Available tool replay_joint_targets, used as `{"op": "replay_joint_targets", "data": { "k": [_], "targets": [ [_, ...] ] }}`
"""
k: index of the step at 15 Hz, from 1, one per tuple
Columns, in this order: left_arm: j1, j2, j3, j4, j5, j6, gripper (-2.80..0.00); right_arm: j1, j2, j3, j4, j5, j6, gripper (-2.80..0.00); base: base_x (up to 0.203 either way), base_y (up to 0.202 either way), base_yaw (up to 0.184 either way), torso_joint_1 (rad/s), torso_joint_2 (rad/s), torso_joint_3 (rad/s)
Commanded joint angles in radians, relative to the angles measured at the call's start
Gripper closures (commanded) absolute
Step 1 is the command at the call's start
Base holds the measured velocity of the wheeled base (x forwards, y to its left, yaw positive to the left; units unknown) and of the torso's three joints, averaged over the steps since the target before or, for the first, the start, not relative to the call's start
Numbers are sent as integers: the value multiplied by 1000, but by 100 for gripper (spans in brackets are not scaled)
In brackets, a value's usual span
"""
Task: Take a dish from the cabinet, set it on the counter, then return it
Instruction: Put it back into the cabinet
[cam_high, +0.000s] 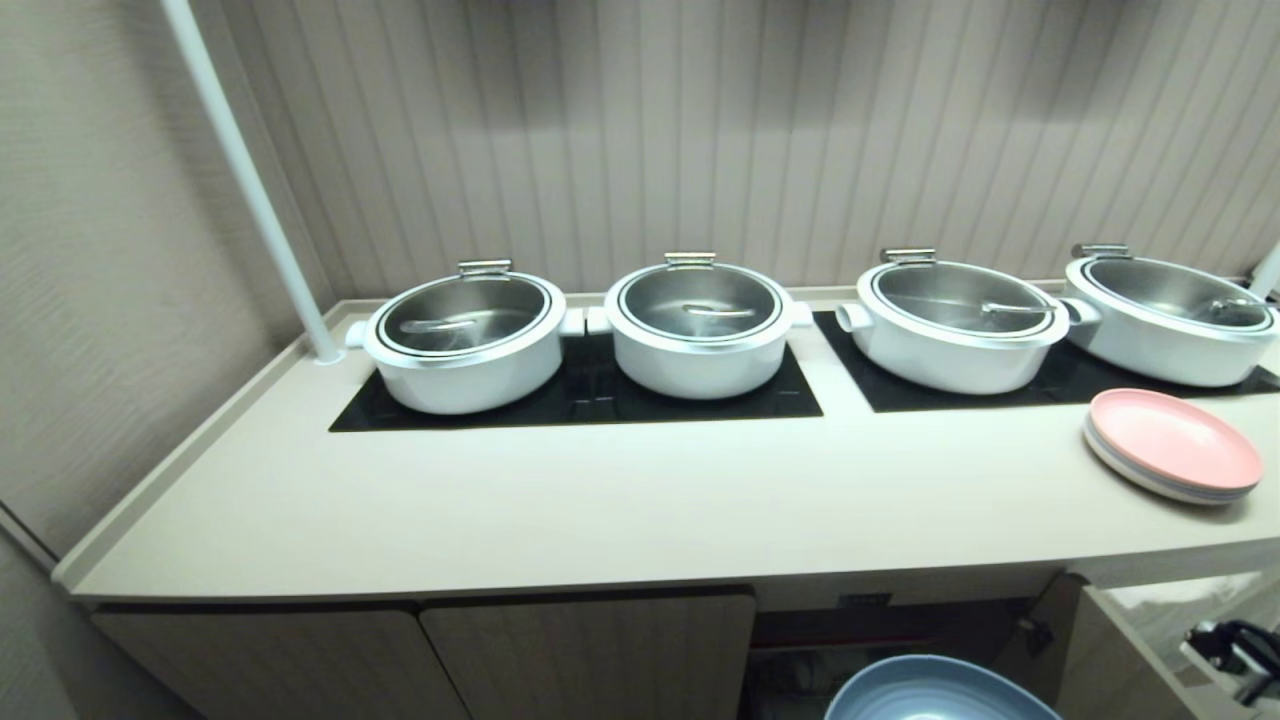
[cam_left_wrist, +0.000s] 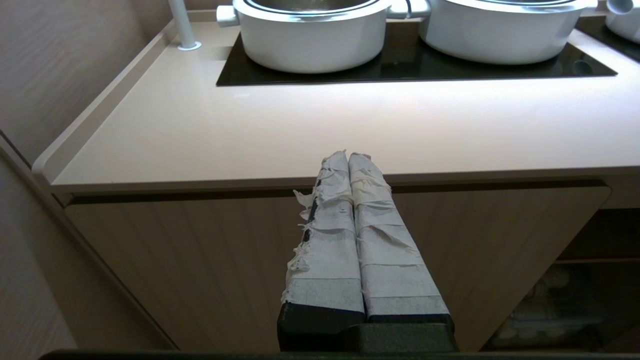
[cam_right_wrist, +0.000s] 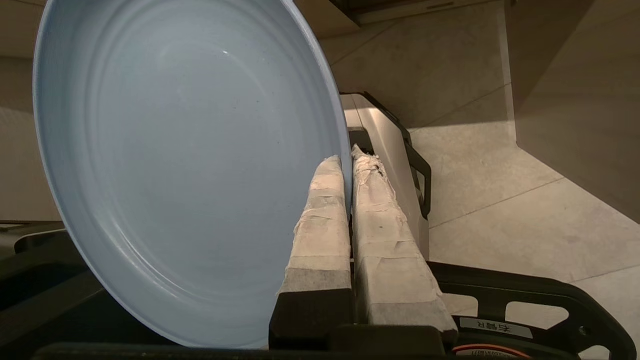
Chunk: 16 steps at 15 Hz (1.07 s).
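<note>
You have the light-blue dish (cam_right_wrist: 185, 165) pinched by its rim in the right gripper (cam_right_wrist: 347, 160), the two tape-wrapped fingers (cam_right_wrist: 322, 220) closed on the edge with the rim between them. In the head view the dish (cam_high: 935, 690) shows only as a blue arc at the bottom edge, below the front lip of the counter (cam_high: 600, 500) and in front of the open part of the cabinet (cam_high: 880, 630), so it is off the shelf and not on the countertop. Beside it to your left, the closed cabinet door (cam_high: 590, 650) sits flush under the counter edge.

Your left gripper (cam_left_wrist: 350, 157) hangs in front of that closed door, its taped fingers (cam_left_wrist: 327, 235) pressed together with nothing between them, tips level with the counter's front edge.

On the counter, four white lidded pots stand on the black cooktop panels (cam_high: 600, 395): the leftmost pot (cam_high: 465, 340), the next (cam_high: 698, 325), and two more to the right (cam_high: 955, 320) (cam_high: 1170, 315). A stack of plates with a pink one uppermost (cam_high: 1172, 445) rests near the right end, just in front of the right panel. A white pole (cam_high: 250, 180) rises from the back left corner
</note>
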Motion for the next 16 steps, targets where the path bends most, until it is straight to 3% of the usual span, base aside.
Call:
{"op": "replay_joint_targets", "data": {
  "k": [1, 16],
  "targets": [
    [0, 0, 0, 0, 0, 0, 0, 2, 5, -1, 0, 2, 3, 0, 0, 0, 0, 0, 0, 0],
    [0, 0, 0, 0, 0, 0, 0, 3, 11, 13, 0, -3, 1, 0, 0, 0, 0, 0, 0, 0]
  ]
}}
